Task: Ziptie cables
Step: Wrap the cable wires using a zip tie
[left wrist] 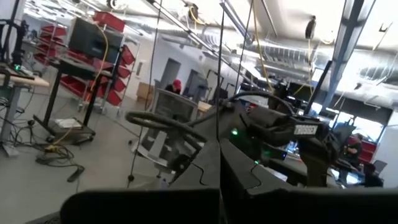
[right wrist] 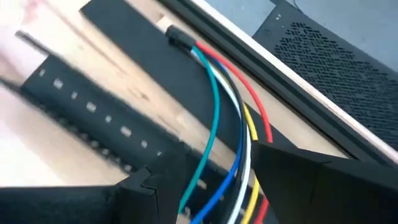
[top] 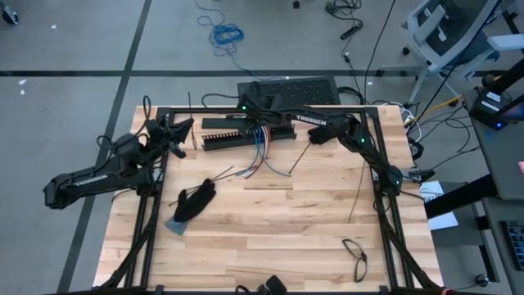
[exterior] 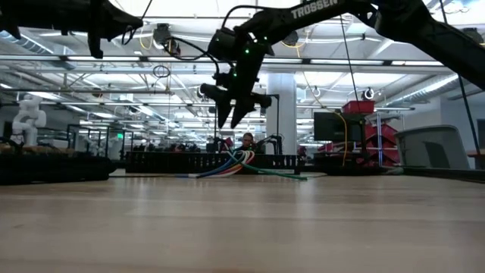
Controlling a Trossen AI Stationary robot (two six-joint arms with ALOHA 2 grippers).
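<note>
The cables (top: 255, 154) are a bundle of thin red, teal, white, blue and yellow wires (right wrist: 214, 106). They lie across a long black slotted bar (top: 225, 141) near the table's far edge, with their free ends fanned out on the wood. My right gripper (top: 260, 124) hangs open above them, fingers pointing down (exterior: 231, 121), one finger on each side of the bundle in the right wrist view (right wrist: 205, 165). My left gripper (top: 182, 131) is raised near the table's far left corner, shut on a thin black zip tie (left wrist: 221, 74). My left gripper pinches the thin black zip tie between its two shut fingers (left wrist: 211, 168). The strip (left wrist: 221, 124) stands straight out past the fingertips, lifted clear of the table. Which end it holds, I cannot tell.
A flat black plate (top: 223, 121) lies behind the slotted bar. Loose zip ties (top: 214, 174) (top: 300, 156) and a long thin strip (top: 357, 197) lie on the wood. A black glove (top: 195, 201) sits left of centre. A black loop (top: 356, 254) lies near the near right corner.
</note>
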